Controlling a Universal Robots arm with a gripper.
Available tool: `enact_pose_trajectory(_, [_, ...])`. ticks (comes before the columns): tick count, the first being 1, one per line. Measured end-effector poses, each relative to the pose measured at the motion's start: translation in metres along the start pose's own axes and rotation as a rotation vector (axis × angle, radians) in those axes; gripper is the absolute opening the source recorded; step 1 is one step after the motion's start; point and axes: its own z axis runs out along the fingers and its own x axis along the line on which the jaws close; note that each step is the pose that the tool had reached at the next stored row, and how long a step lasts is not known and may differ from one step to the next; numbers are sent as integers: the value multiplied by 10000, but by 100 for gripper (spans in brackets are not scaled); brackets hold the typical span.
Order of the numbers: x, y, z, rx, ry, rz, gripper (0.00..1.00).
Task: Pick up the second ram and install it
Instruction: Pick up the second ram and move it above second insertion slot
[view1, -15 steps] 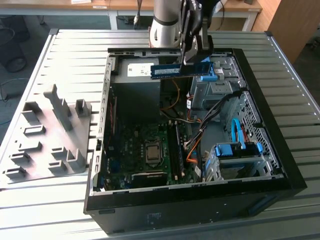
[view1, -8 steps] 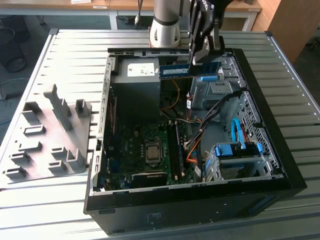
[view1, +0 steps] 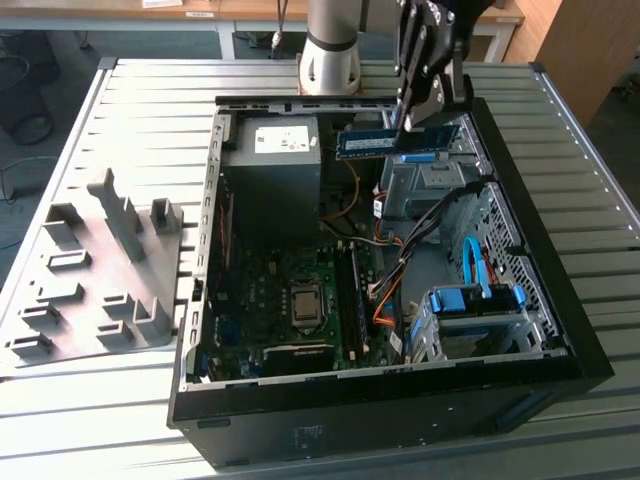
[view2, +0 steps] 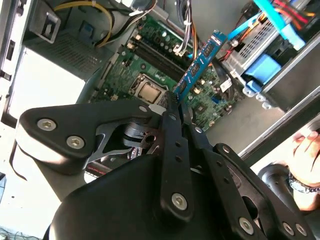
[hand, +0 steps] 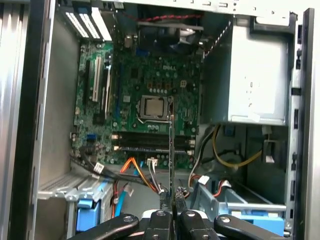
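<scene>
My gripper (view1: 418, 118) is shut on the second ram (view1: 396, 142), a slim blue stick with a pale label. It hangs level above the far side of the open computer case (view1: 545, 300), over the drive cage. In the second wrist view the second ram (view2: 200, 62) sticks out from the closed fingers (view2: 172, 117) towards the motherboard. The first wrist view has the second ram (hand: 172, 150) edge-on, rising from my gripper (hand: 172, 197), with the long black memory sockets (hand: 150, 141) well beyond it. The same sockets (view1: 352, 290) lie beside the processor (view1: 302, 300).
A grey slotted tray (view1: 100, 270) lies on the table at the exterior view's left. Inside the case are the power supply (view1: 272, 150), loose cables (view1: 400, 260) and a blue drive bay (view1: 470, 305). A person's hand (view2: 305, 150) rests outside the case.
</scene>
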Motion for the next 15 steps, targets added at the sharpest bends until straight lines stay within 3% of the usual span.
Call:
enact_pose_trajectory(8, [14,-236,49,-29,-1,0,14])
enact_pose_trajectory(12, [17,-226,120,-31,1,5,14])
enact_pose_trajectory(15, [14,-111,172,-30,-2,2,14])
